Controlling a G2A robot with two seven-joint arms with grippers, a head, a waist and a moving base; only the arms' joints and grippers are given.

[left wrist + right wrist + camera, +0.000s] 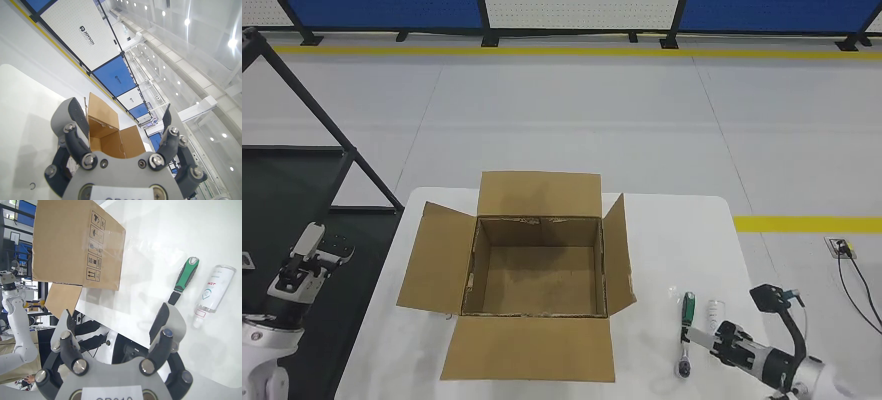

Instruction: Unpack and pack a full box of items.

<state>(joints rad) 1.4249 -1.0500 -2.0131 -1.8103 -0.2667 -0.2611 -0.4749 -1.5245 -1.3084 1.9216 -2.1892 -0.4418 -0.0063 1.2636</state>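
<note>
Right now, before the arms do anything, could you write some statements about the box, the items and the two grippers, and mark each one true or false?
1. The cardboard box stands open, with nothing visible inside. True.
2. The green-handled ratchet lies inside the box. False: it lies on the table, beside the box.
3. The white tube lies next to the ratchet. True.
4. The right gripper is shut on the ratchet. False: it is open and holds nothing.
5. The left gripper is open. True.
</note>
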